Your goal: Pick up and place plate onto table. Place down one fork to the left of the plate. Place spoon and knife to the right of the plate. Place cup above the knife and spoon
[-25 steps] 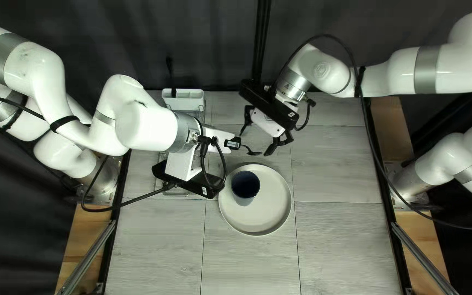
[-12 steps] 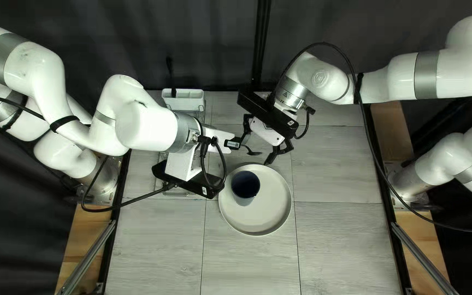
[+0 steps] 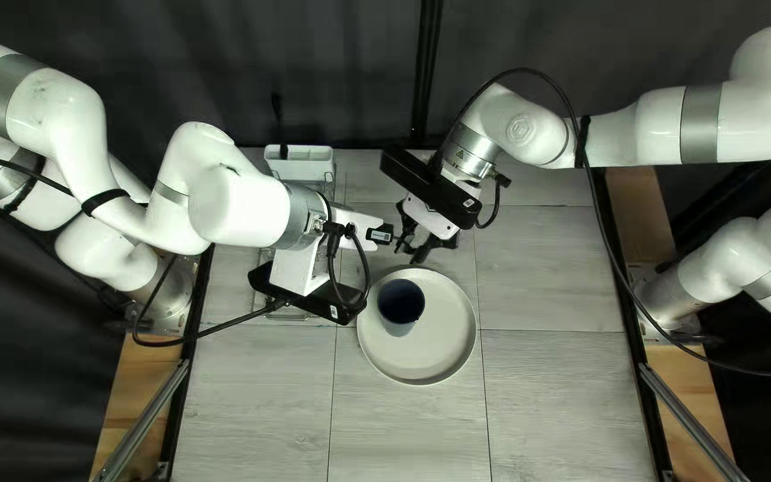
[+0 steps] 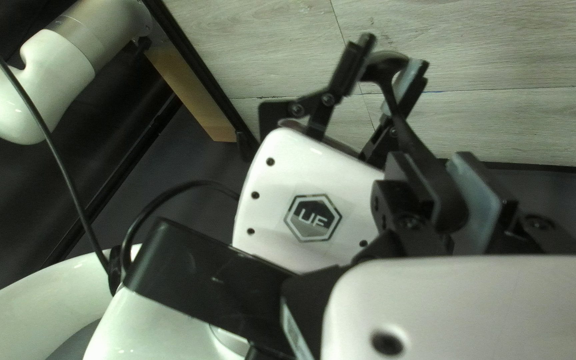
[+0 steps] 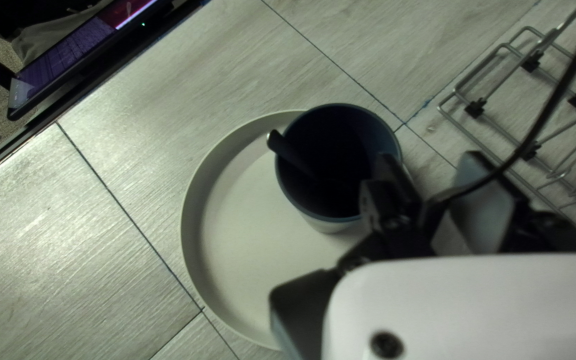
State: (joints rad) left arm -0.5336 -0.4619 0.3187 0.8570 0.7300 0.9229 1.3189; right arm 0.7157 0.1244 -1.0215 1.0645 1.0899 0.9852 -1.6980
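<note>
At the middle of the top left view, one pale round plate on the table. Item, one cup, blue-lined, upright on the plate; interior too dark to read, a utensil handle leaning at its rim, the rest hidden. Item, one black utensil, raised, beyond the plate's far rim, type not distinguishable. Left gripper: jaws closed down to the utensil's thick end, clasping it from both sides. Right gripper: jaws part-way apart, the utensil's curved end between them; contact on both sides cannot be told, that end being blurred. Item, one wire rack, cut off in the right wrist view, mostly covered by the left arm in the top left view. Item, one white container, far side, contents not discernible.
</note>
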